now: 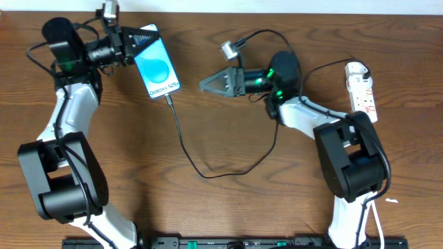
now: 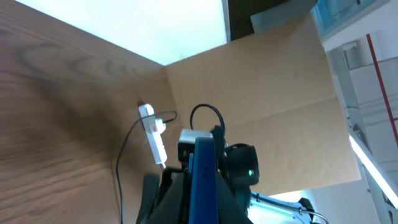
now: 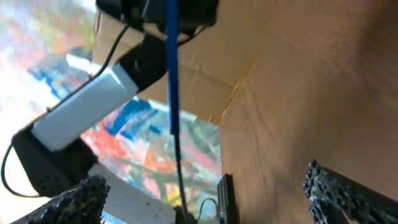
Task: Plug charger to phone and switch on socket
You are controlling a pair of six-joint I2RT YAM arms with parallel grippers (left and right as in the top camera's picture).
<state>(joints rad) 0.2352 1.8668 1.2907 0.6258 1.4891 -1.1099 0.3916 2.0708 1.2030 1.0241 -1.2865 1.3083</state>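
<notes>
From overhead, the charger's point(image 1: 181, 142) plug tip at the phone's point(image 1: 156, 63) near edge is too small to judge as seated, and the socket's point(image 1: 362, 88) switches are unreadable. My left fingers point(image 1: 130, 43) hide the phone's far-left corner. My right fingers point(image 3: 339, 186) run off the picture's bottom edge.

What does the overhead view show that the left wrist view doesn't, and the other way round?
Only overhead: the phone face-on, with its blue screen and dark lettering, the charger curling across the table to its lower end, and the right pincer open nearby, holding nothing. Only the left wrist: a brown board standing beyond the table. Both: the phone, gripped by the left pincer, and the white socket.
</notes>
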